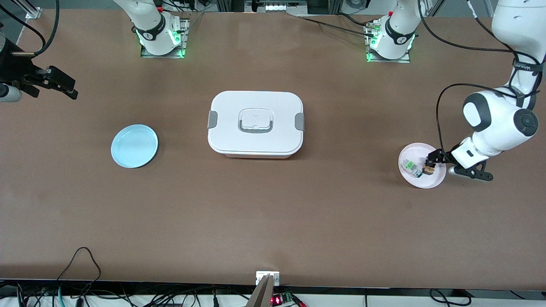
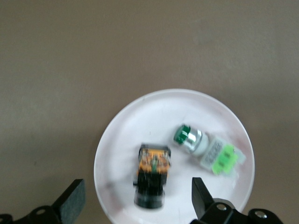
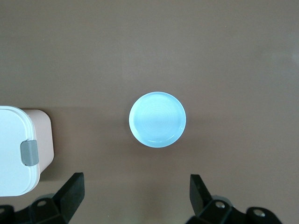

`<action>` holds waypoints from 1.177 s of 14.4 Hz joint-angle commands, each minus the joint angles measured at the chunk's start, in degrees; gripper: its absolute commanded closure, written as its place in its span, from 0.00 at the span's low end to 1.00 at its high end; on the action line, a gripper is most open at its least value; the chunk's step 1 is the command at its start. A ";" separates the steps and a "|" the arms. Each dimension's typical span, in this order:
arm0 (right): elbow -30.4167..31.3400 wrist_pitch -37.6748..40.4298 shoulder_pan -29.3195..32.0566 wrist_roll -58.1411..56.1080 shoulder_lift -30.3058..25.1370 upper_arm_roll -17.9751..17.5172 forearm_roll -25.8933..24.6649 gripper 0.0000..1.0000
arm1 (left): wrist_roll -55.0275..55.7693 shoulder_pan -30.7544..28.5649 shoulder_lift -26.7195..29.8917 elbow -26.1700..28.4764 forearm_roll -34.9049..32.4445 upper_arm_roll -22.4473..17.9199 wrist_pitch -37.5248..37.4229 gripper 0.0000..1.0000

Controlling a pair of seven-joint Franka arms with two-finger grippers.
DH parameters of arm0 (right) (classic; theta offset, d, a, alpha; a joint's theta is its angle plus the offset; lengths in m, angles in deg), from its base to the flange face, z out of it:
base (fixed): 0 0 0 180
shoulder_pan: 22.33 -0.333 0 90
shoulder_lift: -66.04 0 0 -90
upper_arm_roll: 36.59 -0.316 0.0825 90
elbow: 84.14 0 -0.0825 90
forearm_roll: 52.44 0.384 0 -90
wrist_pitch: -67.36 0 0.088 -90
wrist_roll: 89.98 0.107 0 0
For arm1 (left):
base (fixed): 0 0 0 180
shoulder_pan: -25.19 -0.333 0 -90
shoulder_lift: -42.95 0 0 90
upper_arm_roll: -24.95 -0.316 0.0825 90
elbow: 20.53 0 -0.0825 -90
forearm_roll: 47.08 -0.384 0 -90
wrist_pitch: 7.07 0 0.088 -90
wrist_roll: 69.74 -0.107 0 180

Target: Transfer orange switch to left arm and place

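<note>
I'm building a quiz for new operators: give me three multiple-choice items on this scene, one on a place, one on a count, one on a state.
1. Where does the tiny black-and-orange switch lie?
A. on the round pale-blue plate
B. on the round pink-white plate
C. on the large white lidded box

2. How many small components lie on that plate?
A. one
B. two
C. three

3. How stands the left gripper?
A. open over the switch
B. shut on the switch
C. shut on the green-and-white component

Key: 1 B, it rests on the pink-white plate. 2 B, the switch lies beside the green-and-white component. 3 A, the fingers stand wide apart, nothing between them.
</note>
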 commanded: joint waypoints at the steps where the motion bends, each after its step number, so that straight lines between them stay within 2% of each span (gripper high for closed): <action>1: -1.54 0.74 0.32 0.78 0.40 -0.43 0.18 0.00 | -0.08 -0.56 9.53 2.54 -1.49 0.11 -3.38 0.00; 3: -1.54 0.74 0.32 0.78 0.23 -0.43 0.19 0.00 | -0.08 -0.21 13.75 1.75 -1.49 0.20 -3.99 0.00; 5: -1.54 0.74 0.23 1.04 0.23 -0.69 0.19 0.00 | -0.17 0.57 17.45 -1.83 -1.49 0.20 -10.46 0.00; 9: -1.45 0.92 0.23 0.86 0.23 -0.69 0.01 0.00 | -0.08 1.37 18.95 -17.73 -1.66 0.20 -31.81 0.00; 13: -1.36 0.83 0.23 0.95 0.23 -0.87 0.45 0.00 | 0.71 7.32 19.04 -29.87 -6.66 0.81 -45.10 0.00; 14: -1.28 0.92 0.23 1.04 0.14 -0.95 0.54 0.00 | 1.84 8.74 19.04 -31.72 -8.41 0.90 -46.78 0.00; 17: -1.10 1.18 0.23 0.43 0.05 -0.87 2.55 0.00 | 5.27 9.37 19.66 -32.09 -9.31 2.04 -47.85 0.00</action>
